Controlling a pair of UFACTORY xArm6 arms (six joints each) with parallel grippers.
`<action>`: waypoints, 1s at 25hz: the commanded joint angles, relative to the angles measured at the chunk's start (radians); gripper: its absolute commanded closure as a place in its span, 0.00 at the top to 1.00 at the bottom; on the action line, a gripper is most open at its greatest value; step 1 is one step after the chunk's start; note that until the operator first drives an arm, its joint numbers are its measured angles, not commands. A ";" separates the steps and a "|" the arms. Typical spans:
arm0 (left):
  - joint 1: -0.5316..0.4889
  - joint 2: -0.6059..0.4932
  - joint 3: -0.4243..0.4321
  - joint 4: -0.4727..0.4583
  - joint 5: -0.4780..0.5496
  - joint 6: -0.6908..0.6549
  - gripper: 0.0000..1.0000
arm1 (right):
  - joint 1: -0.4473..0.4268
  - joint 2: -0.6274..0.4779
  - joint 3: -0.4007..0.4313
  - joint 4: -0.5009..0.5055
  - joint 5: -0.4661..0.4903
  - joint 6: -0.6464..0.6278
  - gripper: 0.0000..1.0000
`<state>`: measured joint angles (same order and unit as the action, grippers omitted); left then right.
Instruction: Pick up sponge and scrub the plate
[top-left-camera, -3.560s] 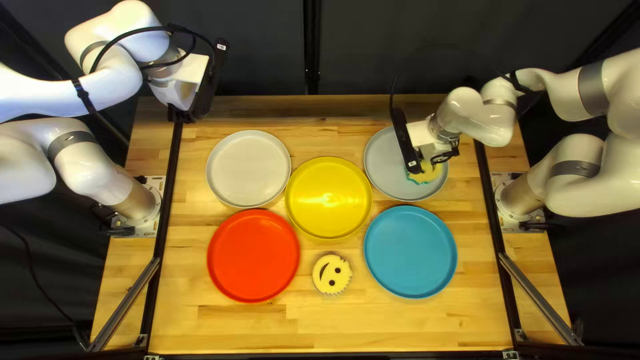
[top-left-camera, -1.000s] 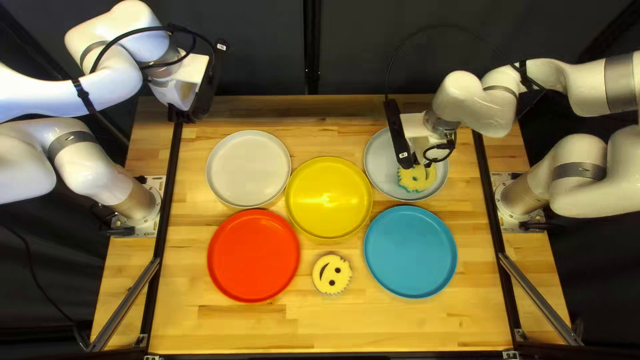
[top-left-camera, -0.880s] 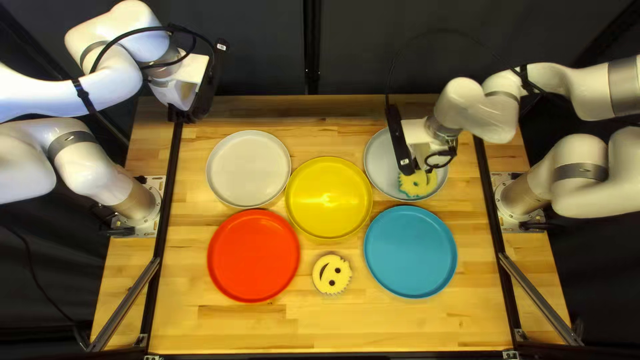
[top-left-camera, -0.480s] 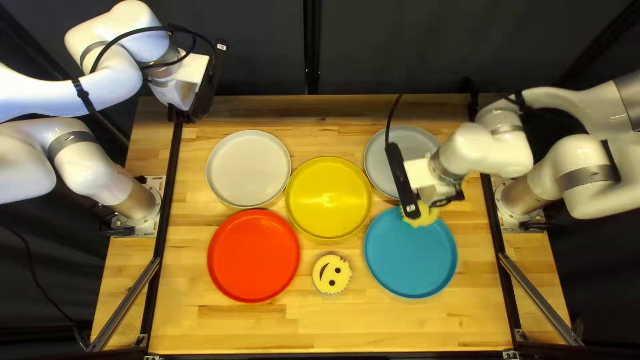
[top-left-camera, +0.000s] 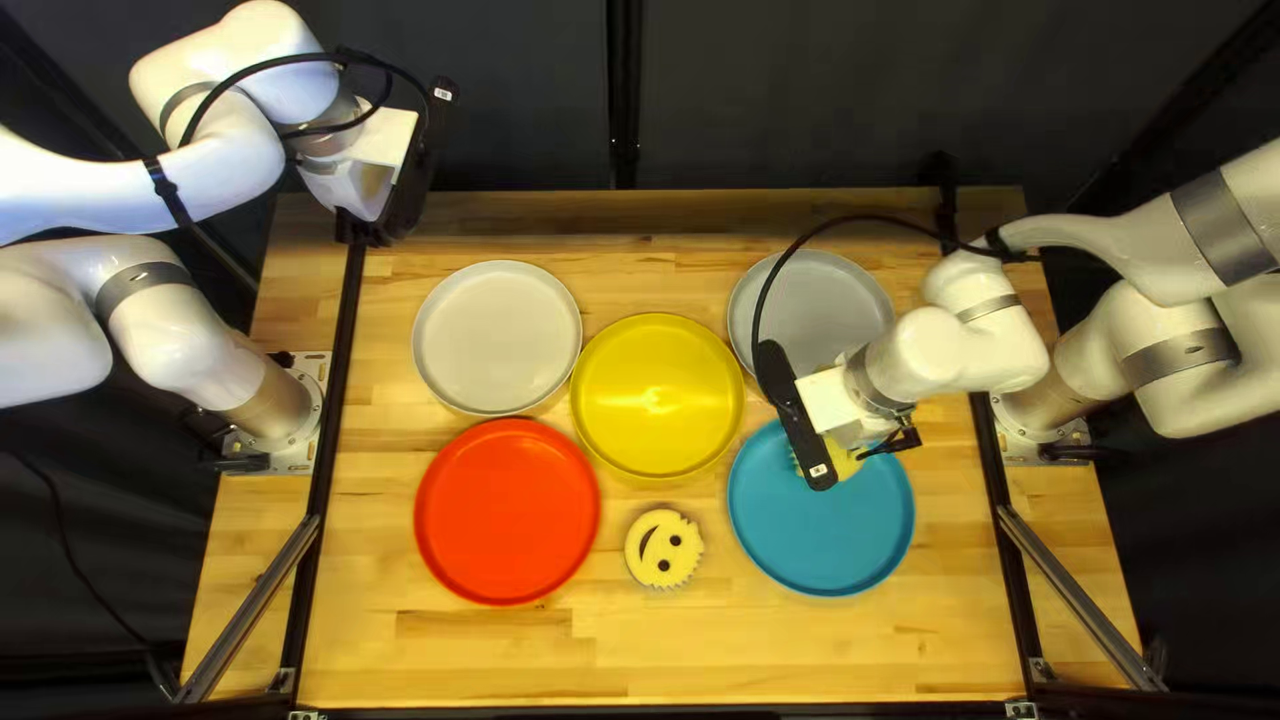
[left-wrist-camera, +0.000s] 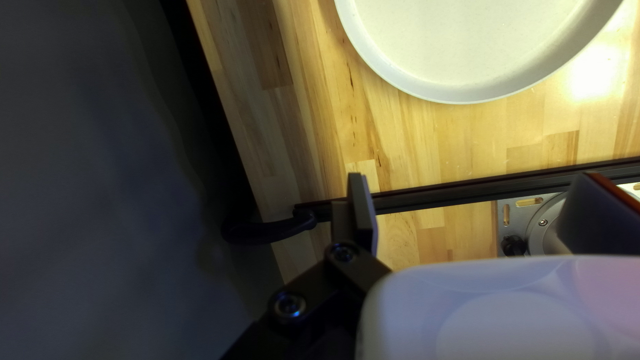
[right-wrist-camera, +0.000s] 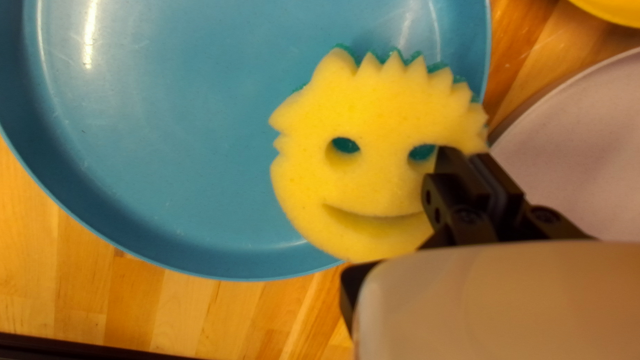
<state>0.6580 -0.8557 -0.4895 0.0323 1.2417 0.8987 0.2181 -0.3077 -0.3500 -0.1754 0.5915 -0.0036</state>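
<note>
My right gripper (top-left-camera: 796, 416) is over the far part of the blue plate (top-left-camera: 827, 540) in the top left view, with a yellow sponge (top-left-camera: 846, 464) partly hidden under it. In the right wrist view my right gripper (right-wrist-camera: 477, 170) is shut on the smiley sponge (right-wrist-camera: 373, 173) near one eye hole; teal shows behind its jagged edge. The sponge overlaps the rim of the blue plate (right-wrist-camera: 167, 133); contact cannot be told. My left gripper (top-left-camera: 367, 230) stays at the table's far left corner. Seen from its wrist, my left gripper (left-wrist-camera: 477, 210) is open and holds nothing.
A second smiley sponge (top-left-camera: 663, 548) lies between the red plate (top-left-camera: 507, 512) and the blue one. Around them are a yellow plate (top-left-camera: 658, 396), a pale plate (top-left-camera: 498, 338) and a grey plate (top-left-camera: 816, 300), partly crossed by a cable.
My right gripper has carried the sponge off the grey plate toward the table's near edge, over the blue plate. My left arm has stayed still.
</note>
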 commanded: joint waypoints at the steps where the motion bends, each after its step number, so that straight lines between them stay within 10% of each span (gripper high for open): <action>1: 0.000 0.000 0.000 0.000 0.000 0.000 1.00 | 0.031 0.056 -0.017 -0.045 -0.039 0.041 0.00; 25: 0.000 0.000 0.000 0.000 0.000 0.000 1.00 | 0.122 0.047 0.026 -0.033 0.021 0.015 0.00</action>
<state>0.6580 -0.8557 -0.4895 0.0323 1.2417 0.8987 0.3681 -0.2895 -0.3014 -0.1934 0.6250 0.0294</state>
